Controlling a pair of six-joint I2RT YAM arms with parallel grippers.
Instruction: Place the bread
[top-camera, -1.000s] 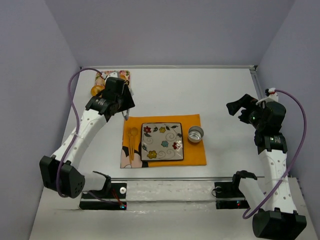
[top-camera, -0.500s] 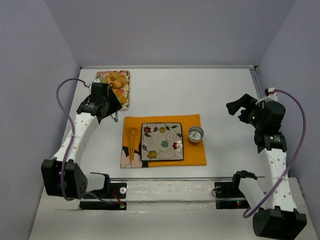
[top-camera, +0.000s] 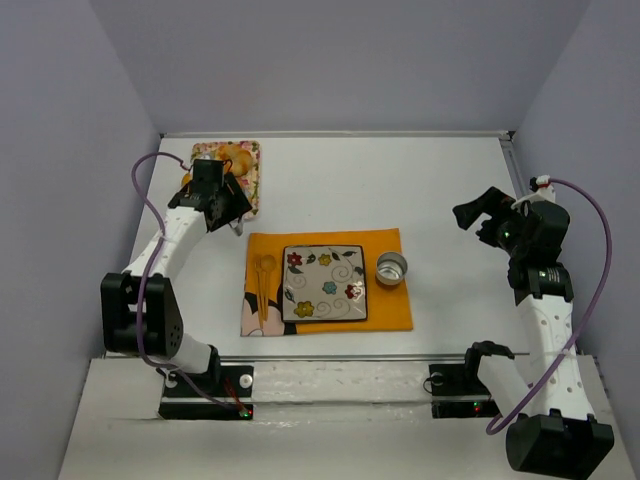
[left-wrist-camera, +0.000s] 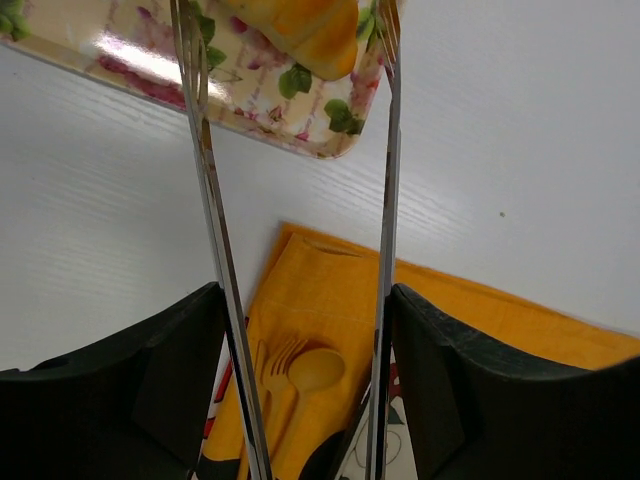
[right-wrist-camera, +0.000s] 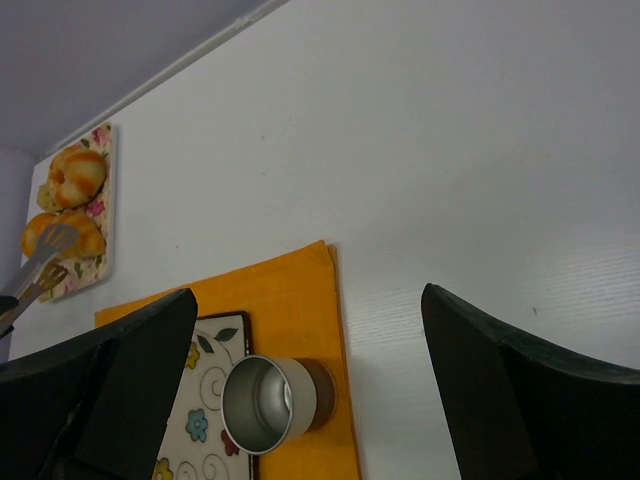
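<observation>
Pickup step. My left pincer (left-wrist-camera: 305, 300) clamped tongs (left-wrist-camera: 215, 240), blades straddling bread (left-wrist-camera: 310, 30) at 12 o'clock; right pincer (right-wrist-camera: 308, 300) gaped, empty. Next move needed: squeeze, lift.

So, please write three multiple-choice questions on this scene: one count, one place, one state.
1. How many breads lie on the tray? A one; B four; C two.
2. Where is the cup? A on the tray; B on the mat, right of the plate; C on the plate.
3. The right gripper is: A open and empty; B shut on the cup; C shut on a bread.
Answers: 1 B, the right wrist view shows four. 2 B, it stands on the orange cloth beside the plate. 3 A, its jaws stand wide apart, nothing between.
</observation>
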